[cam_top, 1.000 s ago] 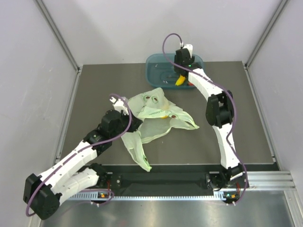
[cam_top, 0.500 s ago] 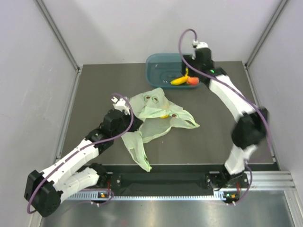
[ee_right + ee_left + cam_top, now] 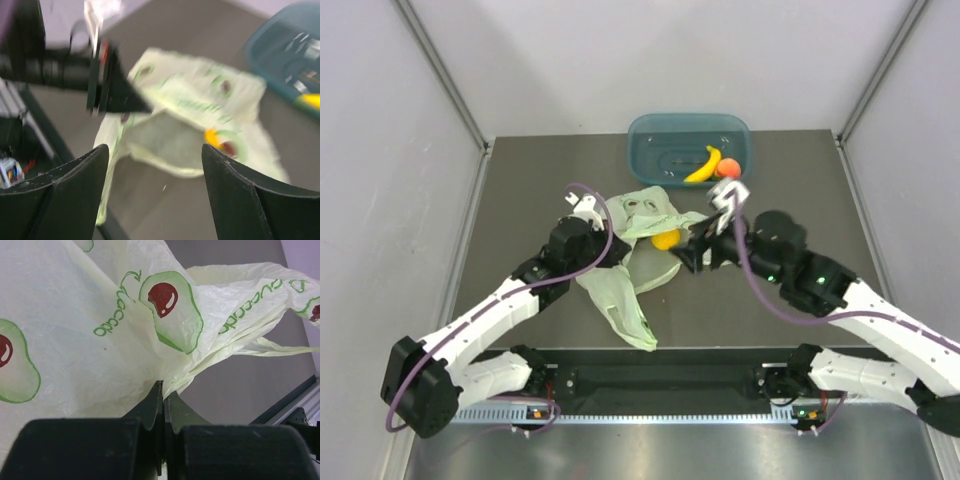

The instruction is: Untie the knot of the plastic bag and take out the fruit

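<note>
Left gripper (image 3: 163,395): I see its fingers pressed together on a fold of the bag's film; it is gripping the bag at its left edge.
Right gripper (image 3: 154,150): its jaws stand wide apart with nothing between them. It hangs just right of the bag's mouth and points left, toward the other arm.
Bag (image 3: 645,215): it lies crumpled at the middle of the table (image 3: 520,200), pale green with avocado prints. One long flap trails toward the near edge. In my right wrist view the mouth gapes toward the right gripper, though that view is blurred.
Handle strip (image 3: 280,347): a thin, loose tail runs off to the right in my left wrist view. I cannot make out any tie in it.
Yellow fruit (image 3: 666,238): it sits at the bag's mouth, between the two grippers, with film draped around it. I cannot tell whether it is fully inside.
Tub (image 3: 660,135): it stands at the far edge of the table, just beyond the bag.
Banana (image 3: 702,165): it lies inside the tub, right of centre.
Peach (image 3: 730,171): it is in the tub just right of the banana, at the near wall, in plain view from above.
</note>
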Robot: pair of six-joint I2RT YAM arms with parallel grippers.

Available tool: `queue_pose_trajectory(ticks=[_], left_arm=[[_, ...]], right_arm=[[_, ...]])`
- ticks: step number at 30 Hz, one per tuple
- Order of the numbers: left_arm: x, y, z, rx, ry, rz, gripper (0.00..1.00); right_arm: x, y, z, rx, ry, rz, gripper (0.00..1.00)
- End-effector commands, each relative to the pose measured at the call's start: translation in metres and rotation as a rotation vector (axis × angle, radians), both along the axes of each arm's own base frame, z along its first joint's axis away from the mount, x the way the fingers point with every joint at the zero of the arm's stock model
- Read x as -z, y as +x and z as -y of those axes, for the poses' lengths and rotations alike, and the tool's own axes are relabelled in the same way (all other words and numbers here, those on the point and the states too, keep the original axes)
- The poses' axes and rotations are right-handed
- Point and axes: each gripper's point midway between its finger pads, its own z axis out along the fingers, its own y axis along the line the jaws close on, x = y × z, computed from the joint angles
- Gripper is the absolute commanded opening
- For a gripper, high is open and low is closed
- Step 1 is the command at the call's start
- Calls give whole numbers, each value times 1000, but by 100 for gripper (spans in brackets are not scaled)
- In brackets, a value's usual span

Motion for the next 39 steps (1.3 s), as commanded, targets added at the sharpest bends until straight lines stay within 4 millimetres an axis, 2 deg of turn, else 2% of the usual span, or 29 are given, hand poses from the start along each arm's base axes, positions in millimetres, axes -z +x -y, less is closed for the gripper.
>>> queue_pose_trajectory(ticks=[1, 5, 6, 7, 9, 10, 11, 12, 13, 15, 16, 17, 19, 21, 22, 24, 25, 27, 30, 33, 36, 38, 39], left_arm=[[-44, 19, 11, -8, -69, 102, 0], [-52, 24, 13, -7, -61, 109, 0], [-55, 25, 14, -7, -60, 114, 0], [-54, 26, 14, -5, -55, 111, 0], [-56, 26, 15, -1, -55, 111, 0], [-54, 27, 16, -3, -53, 107, 0], [-54, 28, 15, -3, -53, 107, 0], [-55, 27, 15, -2, -53, 109, 0], [-55, 28, 15, -5, -54, 108, 0], [-53, 27, 15, -3, -48, 105, 0], [-52, 27, 15, 0, -42, 106, 0], [-50, 27, 13, -5, -33, 103, 0], [-48, 26, 12, -6, -27, 99, 0], [-46, 25, 11, -7, -21, 98, 0], [-45, 25, 10, -7, -20, 97, 0], [-42, 23, 10, -4, -17, 94, 0], [-41, 22, 10, -1, -18, 91, 0], [-39, 22, 10, -3, -16, 89, 0], [-34, 21, 11, 5, -14, 81, 0], [-31, 21, 12, 10, -20, 75, 0], [-27, 21, 12, 9, -17, 69, 0], [-26, 21, 12, 11, -19, 66, 0], [-26, 20, 12, 13, -20, 67, 0]], right_arm=[[45, -14, -22, -27, -86, -30, 74], [85, -15, -49, -24, -172, -47, 73], [89, -7, -52, 18, -168, -44, 72], [108, 2, -57, 53, -205, -64, 69], [112, 21, -58, 160, -191, -44, 68], [126, 31, -62, 201, -216, -48, 68], [128, 39, -63, 245, -205, -40, 68], [124, 53, -60, 324, -180, -16, 69], [138, 62, -62, 361, -204, -22, 72], [139, 81, -60, 446, -193, -10, 74], [155, 89, -64, 463, -215, -31, 76], [153, 97, -67, 483, -201, -33, 76], [168, 115, -64, 538, -221, -37, 76], [172, 131, -59, 594, -208, -45, 76], [184, 137, -57, 619, -220, -56, 76], [186, 150, -51, 661, -205, -46, 78], [194, 154, -51, 659, -219, -48, 79], [197, 164, -52, 650, -219, -53, 83], [222, 177, -52, 637, -273, -85, 87], [233, 185, -52, 610, -247, -120, 88], [246, 187, -51, 585, -242, -143, 83], [254, 188, -50, 577, -245, -161, 68], [254, 187, -49, 565, -238, -167, 55]])
